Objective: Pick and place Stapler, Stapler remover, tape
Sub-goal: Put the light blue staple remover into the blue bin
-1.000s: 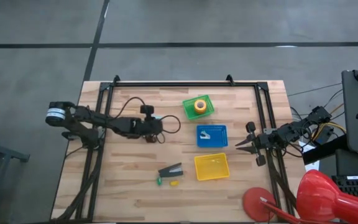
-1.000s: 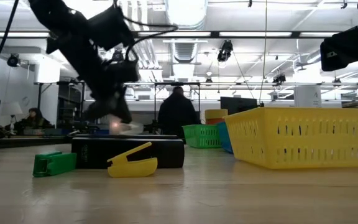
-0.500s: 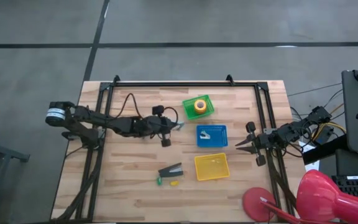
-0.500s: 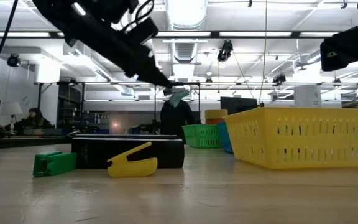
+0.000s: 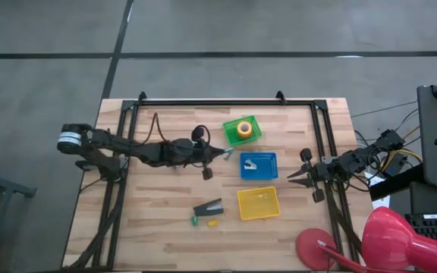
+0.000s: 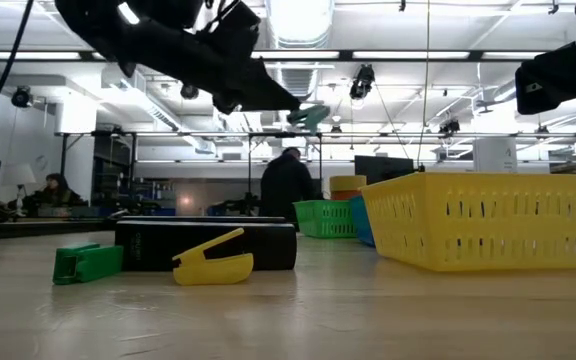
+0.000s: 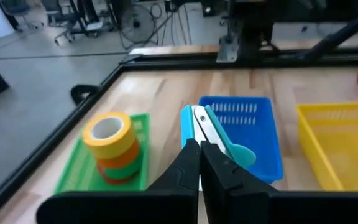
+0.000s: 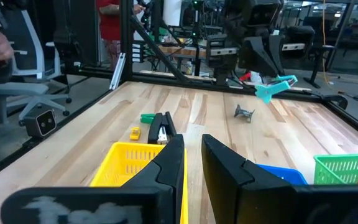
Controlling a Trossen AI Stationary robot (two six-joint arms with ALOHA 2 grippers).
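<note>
**Left gripper carries a cyan staple remover above the bench**

In the high view the left arm reaches from the left of the frame toward the middle, and the left gripper (image 5: 217, 155) is clamped shut on a small cyan staple remover (image 5: 227, 153), held in the air just left of the blue basket (image 5: 259, 174). The left wrist view shows the cyan piece (image 7: 219, 138) pinched between the dark fingers (image 7: 188, 163), with the blue basket (image 7: 263, 112) beyond it. In the low view the remover (image 6: 310, 116) hangs high, near the upper middle of the frame.

The tape (image 5: 243, 128), a yellow-orange roll, sits in the green basket (image 5: 230, 133) at the upper middle of the bench (image 5: 165, 227). The stapler (image 5: 208, 208) lies on the wood at lower centre, just left of the yellow basket (image 5: 258, 213), with a green bit (image 5: 194, 221) and a yellow bit (image 5: 212, 224) close beside it.

The right gripper (image 5: 292, 177) waits at the right edge of the bench, its fingers slightly apart and holding nothing. A person (image 6: 288, 187) stands in the room behind the bench.
</note>
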